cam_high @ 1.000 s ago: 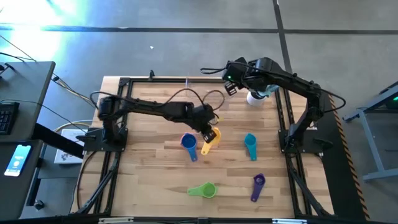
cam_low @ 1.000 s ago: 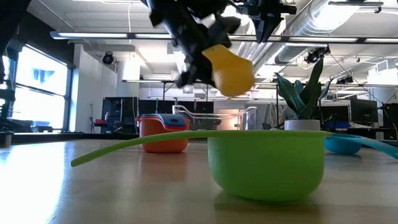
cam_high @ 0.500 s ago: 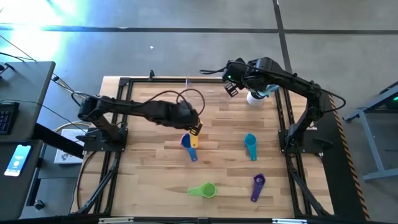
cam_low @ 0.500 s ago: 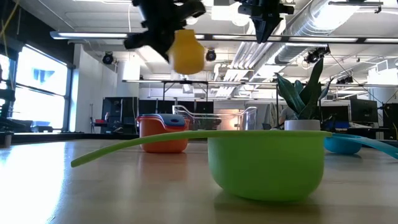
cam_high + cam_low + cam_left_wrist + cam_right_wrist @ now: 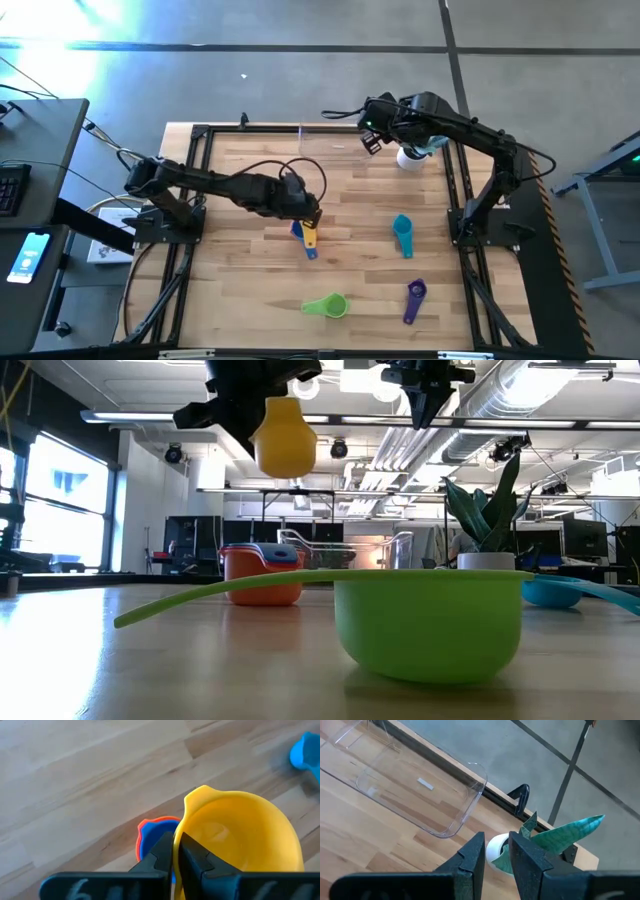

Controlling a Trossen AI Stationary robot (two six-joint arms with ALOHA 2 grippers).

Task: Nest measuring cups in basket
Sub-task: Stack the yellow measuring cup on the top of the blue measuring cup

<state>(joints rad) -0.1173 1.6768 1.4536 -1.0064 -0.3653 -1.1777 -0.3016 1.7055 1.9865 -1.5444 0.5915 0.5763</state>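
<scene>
My left gripper (image 5: 311, 216) is shut on the yellow measuring cup (image 5: 240, 835) and holds it high over the table's middle (image 5: 285, 440). Right under it stands the blue cup (image 5: 150, 837), nested in the orange cup (image 5: 262, 575). The teal cup (image 5: 402, 233), the purple cup (image 5: 414, 298) and the green cup (image 5: 328, 305) lie on the wood to the right and near side. The clear basket (image 5: 415, 785) stands at the far edge. My right gripper (image 5: 497, 855) hangs above its right end, slightly open with nothing between its fingers. My left gripper pinches the yellow cup's side wall at the rim (image 5: 184, 827), one finger inside the bowl and one outside as far as the wrist view shows. The fingers slant steeply down from the table's left. The cup hangs below them, lifted clear above the blue cup.
A white plant pot (image 5: 410, 155) with green leaves (image 5: 560, 837) stands at the far right, beside the basket. Black frame rails (image 5: 190, 200) run along the table's left, right and far edges. Bare wood lies at the near left.
My left gripper has carried the yellow cup up and toward the table's left, rolling its wrist on the way. The cup has turned with it and now hangs over the blue and orange cups instead of to their right. The gripper has stayed shut on the cup.
</scene>
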